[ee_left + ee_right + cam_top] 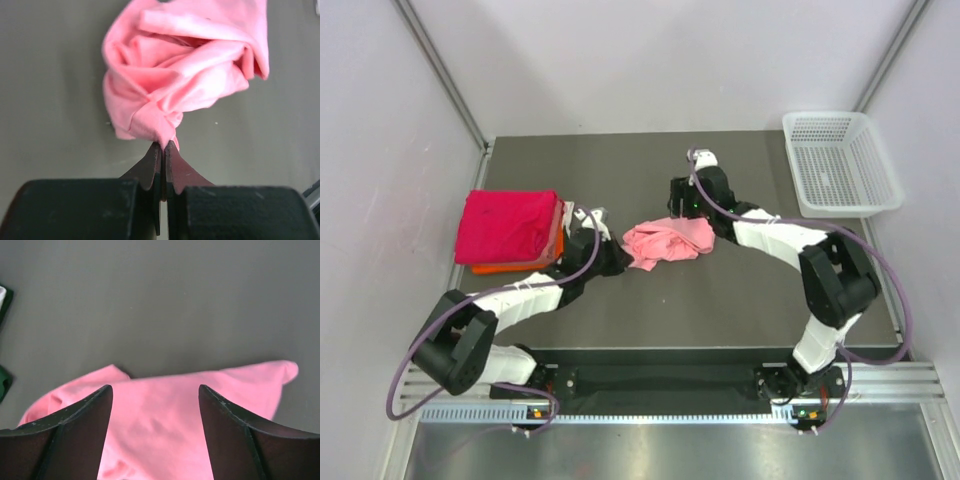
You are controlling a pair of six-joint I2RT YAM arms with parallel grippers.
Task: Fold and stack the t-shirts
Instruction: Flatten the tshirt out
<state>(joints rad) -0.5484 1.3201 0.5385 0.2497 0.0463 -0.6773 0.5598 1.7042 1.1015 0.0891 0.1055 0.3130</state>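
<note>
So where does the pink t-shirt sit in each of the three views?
Top external: pink t-shirt crumpled at picture centre.
Left wrist: upper centre, pinched by the left gripper.
Right wrist: bottom centre, under the open right gripper.
Shared landmark: dark grey table.

1. Top external: mounted high behind the near edge, looking down on the whole table [720, 310].
2. Left wrist: very close, facing the pink t-shirt [185, 65].
3. Right wrist: close, angled down; shares that t-shirt with both.

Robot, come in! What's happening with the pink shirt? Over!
Left gripper shut on pink shirt. Right gripper open over it. Folded stack off to the left.
</note>
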